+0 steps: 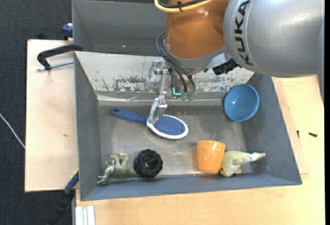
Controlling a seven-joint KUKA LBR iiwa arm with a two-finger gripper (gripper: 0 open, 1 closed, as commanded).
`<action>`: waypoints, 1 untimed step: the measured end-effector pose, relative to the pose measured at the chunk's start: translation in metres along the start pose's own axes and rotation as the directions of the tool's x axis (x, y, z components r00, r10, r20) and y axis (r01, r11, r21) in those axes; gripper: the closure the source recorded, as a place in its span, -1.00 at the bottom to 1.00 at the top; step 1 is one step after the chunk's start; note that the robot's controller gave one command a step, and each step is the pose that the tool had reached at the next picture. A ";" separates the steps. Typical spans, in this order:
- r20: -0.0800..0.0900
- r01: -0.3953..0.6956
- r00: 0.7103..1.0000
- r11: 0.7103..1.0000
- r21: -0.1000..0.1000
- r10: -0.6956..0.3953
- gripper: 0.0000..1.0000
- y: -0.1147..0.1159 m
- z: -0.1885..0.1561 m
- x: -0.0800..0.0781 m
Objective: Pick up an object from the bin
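End effector (157,110): we see it low at the bin's centre, tip at the brush's neck; we cannot tell its opening.
Brush (169,126): blue oval bristle pad, white rim, handle pointing to nine o'clock.
Nearby: glossy blue bowl (241,102) at three o'clock; orange cup (210,156) at five.
Bin (103,131): scuffed grey metal.

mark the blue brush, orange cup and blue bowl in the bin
blue brush (169,126): camera view, middle of its oval bristle head.
orange cup (210,157): camera view, on its side wall.
blue bowl (240,103): camera view, on its bare inner surface.
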State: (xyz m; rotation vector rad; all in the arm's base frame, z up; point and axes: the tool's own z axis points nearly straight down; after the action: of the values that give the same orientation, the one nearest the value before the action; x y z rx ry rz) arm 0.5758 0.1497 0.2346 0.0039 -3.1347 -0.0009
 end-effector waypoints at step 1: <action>0.012 -0.168 0.986 0.986 -0.004 0.168 -1.00 -0.031 0.151 -0.019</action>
State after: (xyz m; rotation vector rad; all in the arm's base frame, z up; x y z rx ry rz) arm 0.5940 0.1190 0.0839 -0.2613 -3.1363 -0.0050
